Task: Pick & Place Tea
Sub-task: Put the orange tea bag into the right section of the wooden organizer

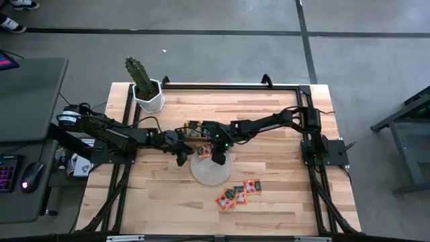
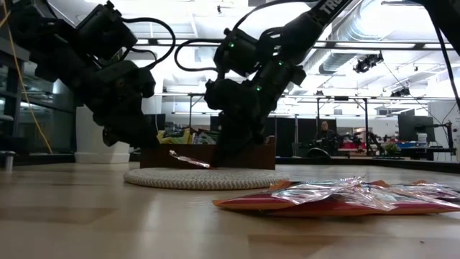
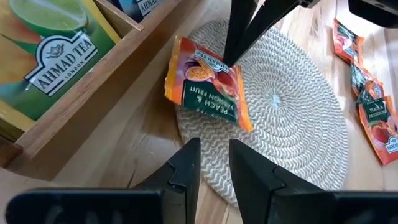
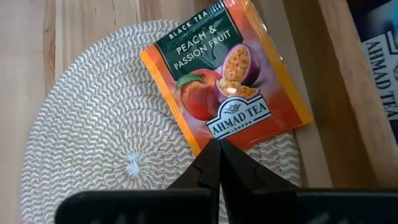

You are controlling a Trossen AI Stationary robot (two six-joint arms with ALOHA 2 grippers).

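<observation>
An orange-red tea sachet (image 4: 227, 87) lies over the edge of the round woven mat (image 1: 211, 171), on the side nearest the brown wooden tray (image 3: 106, 93). My right gripper (image 4: 219, 146) reaches in from the table's right and is shut on the sachet's edge. My left gripper (image 3: 214, 163) hovers just left of the mat. It points at the sachet with a narrow gap between its fingers and nothing in it. Yellow-green sachets (image 3: 43, 50) stand in the tray. My right gripper has its two fingertips closed on the corner end of one edge of the sachet (image 4: 217, 135), the edge toward the mat's centre. The fingers (image 3: 239, 31) slant down from the table's right. The sachet slopes, low at the fingers and raised at its free end (image 2: 175, 153).
Several more orange-red sachets (image 1: 238, 193) lie in a loose heap on the table in front of the mat. A potted cactus (image 1: 143, 86) stands at the far left corner. A black frame (image 1: 222, 86) runs around the tabletop's edges.
</observation>
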